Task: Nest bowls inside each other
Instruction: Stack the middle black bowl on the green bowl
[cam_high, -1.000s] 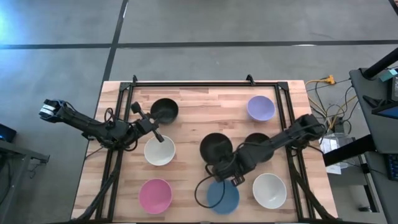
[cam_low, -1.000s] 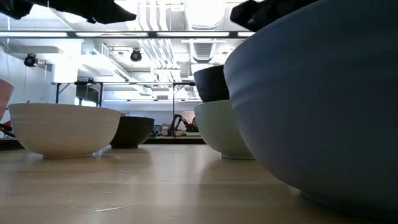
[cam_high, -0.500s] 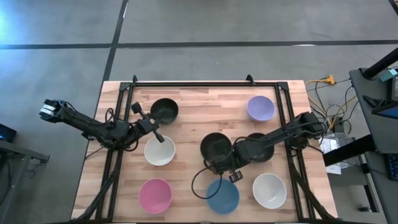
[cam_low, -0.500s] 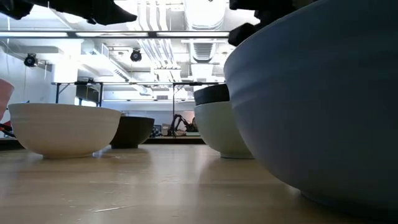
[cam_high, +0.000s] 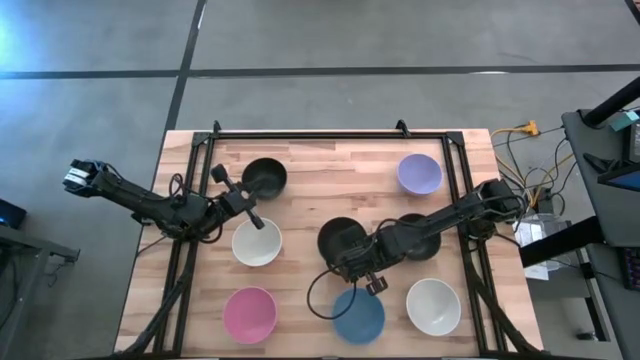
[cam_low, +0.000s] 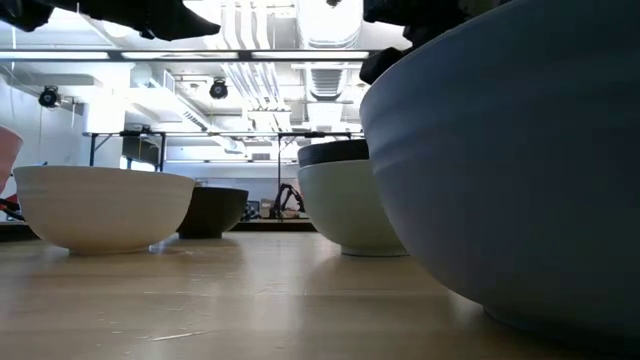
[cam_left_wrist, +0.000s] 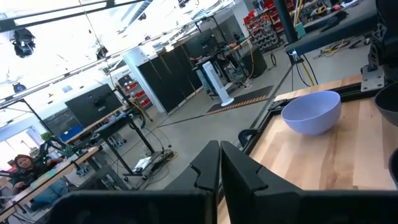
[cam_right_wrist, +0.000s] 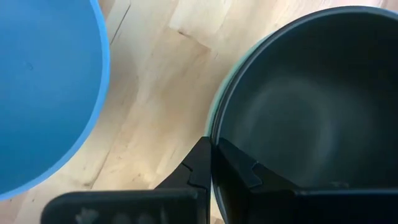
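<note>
Bowls lie scattered over the desk (cam_high: 300, 200): a lavender bowl (cam_high: 418, 173) far right, a black bowl (cam_high: 264, 177) far left, a white bowl (cam_high: 256, 242) below it, a pink bowl (cam_high: 249, 314) near left, a blue bowl (cam_high: 358, 316) near the middle and another white bowl (cam_high: 433, 306) near right. At the centre a black bowl sits nested in a pale mint bowl (cam_low: 345, 205), with a further black bowl (cam_high: 414, 236) just to its right.

The right pincer (cam_right_wrist: 211, 163) is pressed together on the rim of the nested black bowl (cam_right_wrist: 311, 99), one finger inside and one outside. The left pincer (cam_left_wrist: 220, 165) hovers over the far left of the desk, pressed together on nothing.

These bowls look like thin, stiff plastic: light, smooth, likely to slide on the wood. The rim seems the only sensible place to pinch, since the rounded wall offers no purchase.
</note>
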